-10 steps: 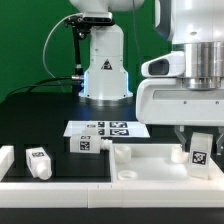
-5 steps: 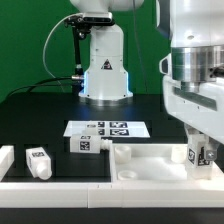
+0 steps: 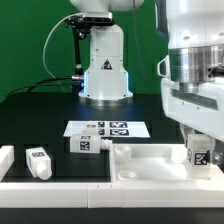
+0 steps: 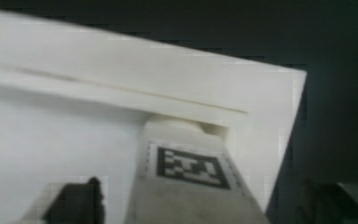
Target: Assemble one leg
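One leg [image 3: 200,153], a small white block with a tag, stands upright on the right corner of the large white panel [image 3: 150,165]. My gripper [image 3: 200,140] sits directly over it with a finger on either side. In the wrist view the leg [image 4: 194,170] rises between the two dark fingertips [image 4: 83,200], and a narrow gap shows on each side, so the jaws stand open around it. Other legs lie loose: one [image 3: 88,144] in front of the marker board, one [image 3: 38,162] at the exterior view's left.
The marker board [image 3: 105,129] lies flat behind the panel. The robot base [image 3: 105,70] stands at the back centre. Another white part [image 3: 5,158] sits at the exterior view's far left edge.
The gripper body has turned over the leg. The leg has stayed in almost the same spot on the panel corner.
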Controlling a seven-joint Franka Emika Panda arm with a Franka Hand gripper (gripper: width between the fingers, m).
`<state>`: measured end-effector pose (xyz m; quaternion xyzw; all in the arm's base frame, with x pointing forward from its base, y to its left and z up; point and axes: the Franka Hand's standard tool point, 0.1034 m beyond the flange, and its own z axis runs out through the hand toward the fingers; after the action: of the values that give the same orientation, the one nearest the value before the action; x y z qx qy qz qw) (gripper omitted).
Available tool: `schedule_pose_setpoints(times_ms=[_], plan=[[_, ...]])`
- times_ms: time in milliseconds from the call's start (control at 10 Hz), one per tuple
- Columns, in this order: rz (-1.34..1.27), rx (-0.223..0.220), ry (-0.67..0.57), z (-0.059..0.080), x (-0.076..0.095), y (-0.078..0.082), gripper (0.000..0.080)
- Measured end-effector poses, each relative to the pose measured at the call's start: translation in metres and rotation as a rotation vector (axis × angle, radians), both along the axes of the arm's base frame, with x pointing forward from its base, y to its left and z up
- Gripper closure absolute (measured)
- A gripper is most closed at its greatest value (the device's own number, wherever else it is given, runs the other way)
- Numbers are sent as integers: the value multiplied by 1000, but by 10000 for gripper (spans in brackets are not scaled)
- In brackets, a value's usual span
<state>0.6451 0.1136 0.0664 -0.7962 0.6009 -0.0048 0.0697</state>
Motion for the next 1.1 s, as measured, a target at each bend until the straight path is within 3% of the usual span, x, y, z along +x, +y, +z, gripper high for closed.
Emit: schedule_pose_setpoints(times_ms=[100, 400, 600, 700, 800, 1000, 1100], plan=[[172, -14, -21, 3, 0, -1, 179], [438, -43, -43, 2, -3, 2, 151], [575, -62, -55, 2, -3, 0, 151], [821, -120, -67, 2, -2, -1, 151], [964, -145, -76, 3, -1, -1, 151], [907, -139, -69, 2, -1, -2, 151], [906, -139, -69, 2, -1, -2, 248]])
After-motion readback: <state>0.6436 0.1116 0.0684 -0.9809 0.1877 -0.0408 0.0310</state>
